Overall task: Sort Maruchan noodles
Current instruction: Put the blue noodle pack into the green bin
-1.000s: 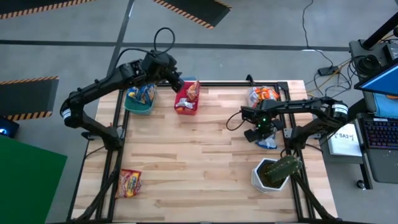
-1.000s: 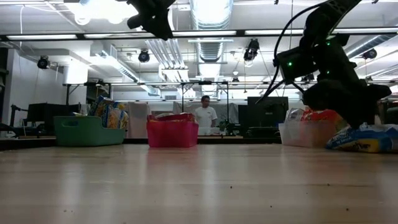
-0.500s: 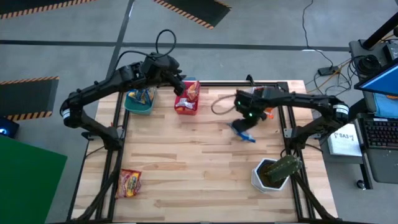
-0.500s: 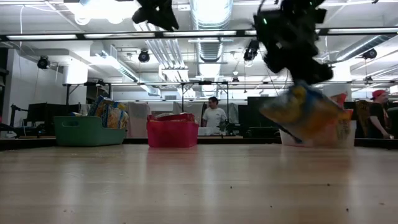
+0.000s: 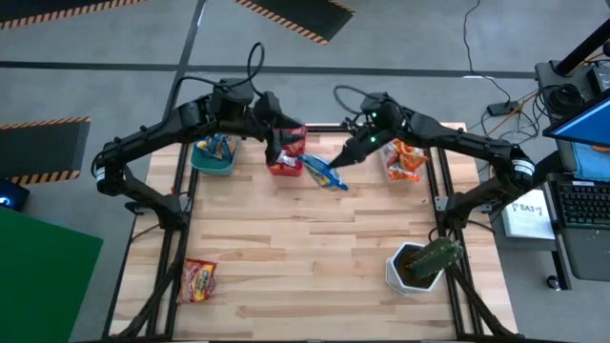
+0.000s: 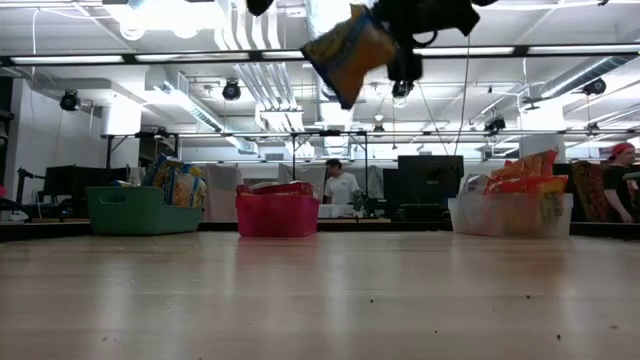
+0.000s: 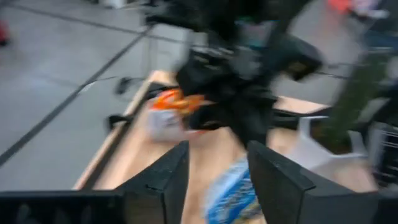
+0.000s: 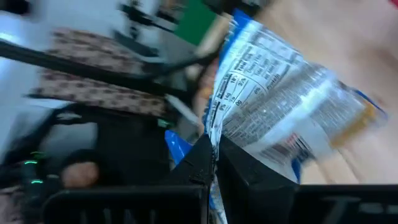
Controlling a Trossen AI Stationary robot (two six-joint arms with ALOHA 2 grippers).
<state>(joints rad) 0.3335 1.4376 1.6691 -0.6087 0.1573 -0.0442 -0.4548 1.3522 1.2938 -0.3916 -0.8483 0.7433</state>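
Observation:
My right gripper is shut on a silver-and-blue noodle packet, held high above the table's far middle; the low view shows the packet well above the bins. My left gripper stands open over the pink bin, its fingers turned toward the packet and touching nothing. The pink bin holds red packets. A teal bin holds yellow-and-blue packets. A clear bin holds orange packets. One red packet lies flat near the table's near left corner. My right gripper pinches the packet's edge between its two shut fingers. The fingers come at it roughly level, from the table's right side. The packet is lifted clear of the table and sticks out past the fingertips toward my left gripper, tilted.
A white pot with a green plant stands at the table's near right. The three bins line the far edge. Bare wood lies across the table's middle. People stand in the room beyond the table.
My right gripper has risen from the table's right side with the silver-and-blue packet, which has come up off the wood. It has carried the packet up and toward the far left, near the pink bin, rolling its wrist. My left gripper has turned toward the arriving packet.

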